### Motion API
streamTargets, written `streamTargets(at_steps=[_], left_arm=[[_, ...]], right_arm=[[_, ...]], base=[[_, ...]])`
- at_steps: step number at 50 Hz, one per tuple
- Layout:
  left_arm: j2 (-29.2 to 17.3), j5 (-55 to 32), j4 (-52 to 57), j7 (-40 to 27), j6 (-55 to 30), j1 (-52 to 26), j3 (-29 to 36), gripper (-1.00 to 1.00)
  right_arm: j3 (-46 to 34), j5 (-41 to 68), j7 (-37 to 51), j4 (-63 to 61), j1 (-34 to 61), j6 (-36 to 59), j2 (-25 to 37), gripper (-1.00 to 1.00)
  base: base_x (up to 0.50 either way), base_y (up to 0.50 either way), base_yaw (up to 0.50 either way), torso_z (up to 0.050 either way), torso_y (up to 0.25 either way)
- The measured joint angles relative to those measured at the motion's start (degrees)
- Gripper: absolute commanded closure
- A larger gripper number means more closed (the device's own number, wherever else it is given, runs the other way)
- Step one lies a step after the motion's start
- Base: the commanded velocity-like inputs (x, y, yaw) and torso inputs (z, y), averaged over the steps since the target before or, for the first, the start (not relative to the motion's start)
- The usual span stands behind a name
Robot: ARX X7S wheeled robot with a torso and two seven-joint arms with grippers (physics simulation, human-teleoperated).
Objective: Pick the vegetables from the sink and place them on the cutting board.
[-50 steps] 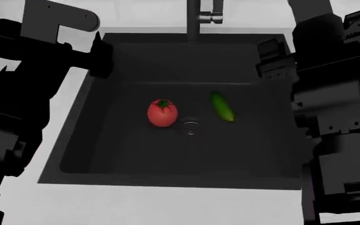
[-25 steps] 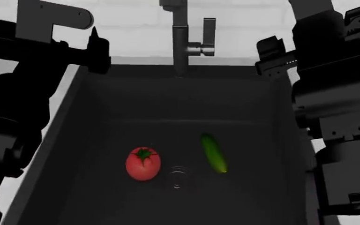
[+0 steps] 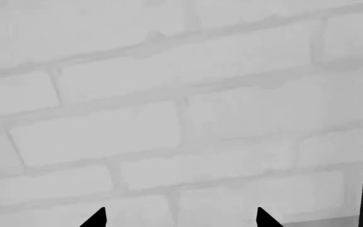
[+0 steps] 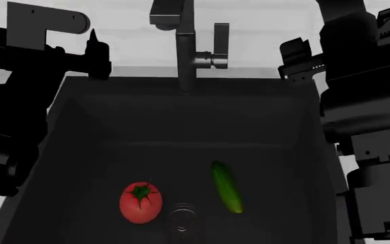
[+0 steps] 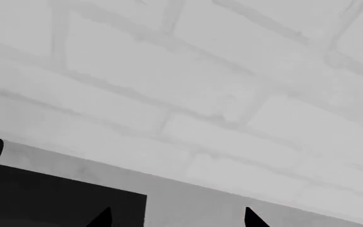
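A round red tomato (image 4: 140,202) with a green stem star lies on the floor of the black sink (image 4: 249,112), left of the round drain (image 4: 181,217). A slim dark green cucumber (image 4: 226,186) lies right of the drain. My left gripper (image 4: 95,51) hovers over the sink's far left corner, well above the tomato. My right gripper (image 4: 296,60) hovers over the far right corner. In the wrist views the left gripper (image 3: 180,220) and the right gripper (image 5: 177,218) are open and empty, facing the brick wall. The cutting board is out of view.
A dark faucet (image 4: 185,46) with a side handle (image 4: 220,43) stands at the sink's back edge between the two grippers. A white brick wall (image 3: 168,94) rises behind it. The pale counter (image 5: 232,208) runs along the sink's rim.
The head view has shifted: the tomato and cucumber sit lower in the picture and the faucet shows more fully. Both arms keep their places at the sink's far corners.
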Motion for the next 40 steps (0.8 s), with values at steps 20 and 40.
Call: streamTargets(at_steps=[20,40], left_arm=[[-1.17,1.16,0.92,0.49,0.77,0.43,2.98,-1.00],[-3.43,0.25,5.62,3.30,-1.35,0.46,4.13,-1.00]], right_arm=[[-2.50,0.97,-5.65,-5.59,-0.38,2.45,1.39,-1.00],[-4.28,1.73,-10.23,-9.69,1.76,7.30,2.44,-1.00]], base=[[0.00,0.00,0.00,0.000,-0.150],[0.00,0.00,0.00,0.023,0.000]])
